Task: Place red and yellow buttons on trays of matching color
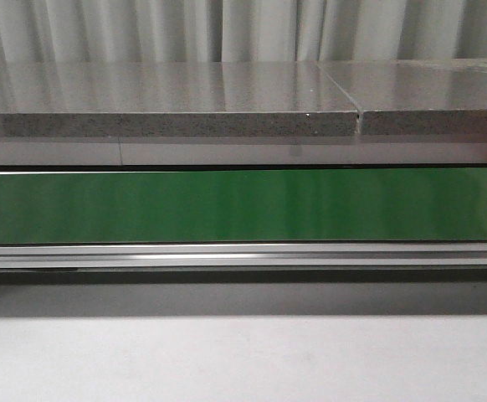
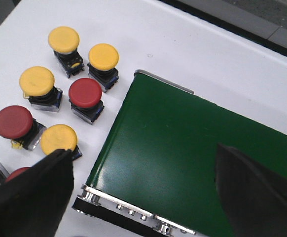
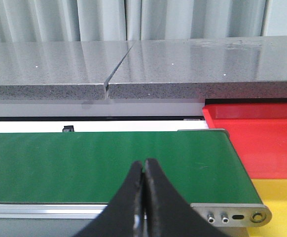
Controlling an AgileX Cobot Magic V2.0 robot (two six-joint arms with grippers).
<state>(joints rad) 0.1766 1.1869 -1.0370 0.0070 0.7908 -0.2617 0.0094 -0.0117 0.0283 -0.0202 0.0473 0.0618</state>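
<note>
White counter (image 2: 193, 44), buttons (image 2: 85, 92) beside belt (image 2: 183, 148); left tool (image 2: 143, 192) wide, right tool (image 3: 144, 170) pinched empty. Nothing sorted; grab one next.

Yellow buttons (image 2: 63, 39) and red buttons (image 2: 85, 92) stand clustered; red tray (image 3: 262, 133) seemingly adjoins yellow tray (image 3: 281, 197).

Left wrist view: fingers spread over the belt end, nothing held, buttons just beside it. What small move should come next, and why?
Probably shift the left gripper sideways off the green belt and lower over the nearest yellow button. Its fingers are open and empty, and no button lies on the belt yet. The right gripper is shut near the red tray, so it looks idle.
</note>
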